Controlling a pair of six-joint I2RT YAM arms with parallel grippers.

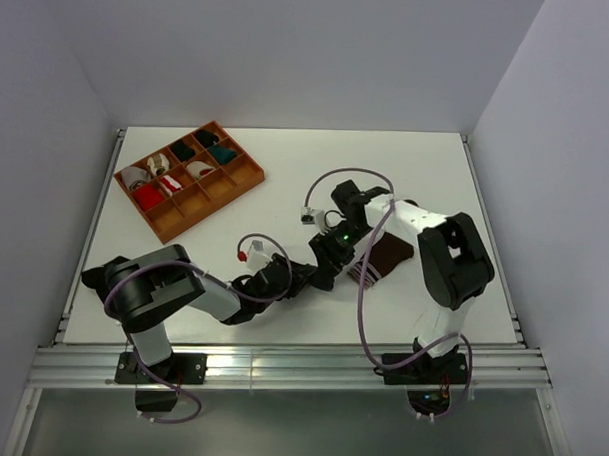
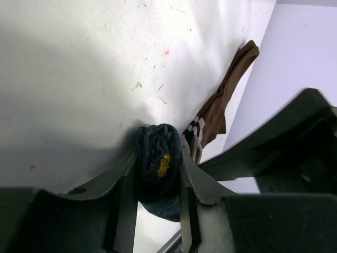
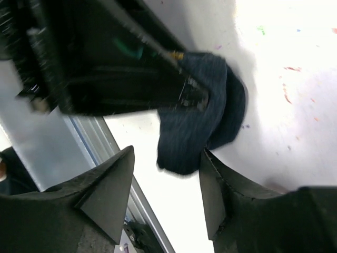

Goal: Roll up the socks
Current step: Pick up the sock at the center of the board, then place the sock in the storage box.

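Rolling tally: roughly half done, by my reckoning.
Far left: orange tray (image 1: 217,211) sits at the back-left of the table (image 1: 407,172), well apart from the work. Small bundles lie in its compartments and are no part of this job.
Left arm: stretched low across the front of the table towards the middle. The left gripper (image 2: 158,174) is clamped narrow, with fabric pinched between both fingers.
Centre: navy sock (image 2: 157,145) is folded over into a loose bundle held in those fingers, at or just above the tabletop; I cannot tell which. A pale patterned cuff (image 2: 192,136) shows just beside the bundle, and it is the brown sock's.
Right arm: bent over from the right, wrist down over the same spot. The right gripper (image 3: 166,158) stands wide with nothing gripped. The navy bundle's lower edge hangs between its jaws, and no contact is visible.
Right of centre: brown sock (image 1: 389,256) lies flat and stretched out on the table, near the bundle, with no gripper on it.
Done: navy sock looks loosely bundled.
Left to do: brown sock unrolled. I cannot tell whether it gets its own roll or joins the navy one. The navy bundle is not yet set down and released.
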